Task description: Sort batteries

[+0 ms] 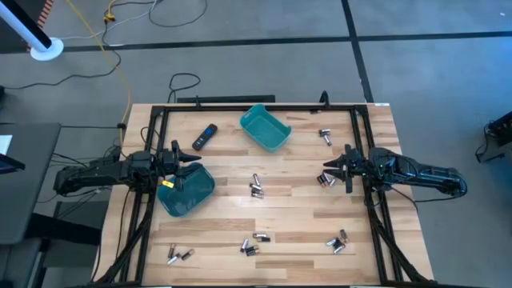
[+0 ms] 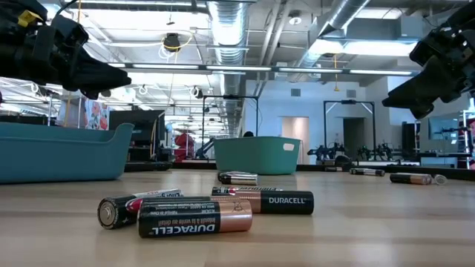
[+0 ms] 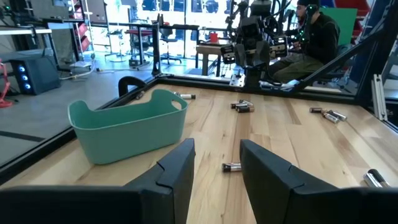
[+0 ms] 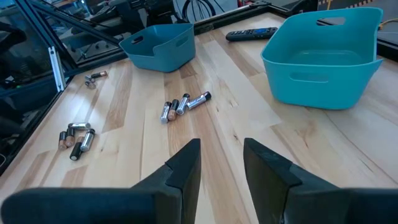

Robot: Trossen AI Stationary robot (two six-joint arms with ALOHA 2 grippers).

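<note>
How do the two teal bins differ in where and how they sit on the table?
The near-left bin lies directly under the left pincer; the far bin sits near the table's far edge with no arm over it. The far bin has the black remote off to its left; the near-left bin has it just beyond its far edge. Both are teal, set at an angle, and look empty.

"duracell" printed on two copper-ended batteries (image 2: 226, 211) lying nearest in low view; smaller print on them unreadable.
</note>
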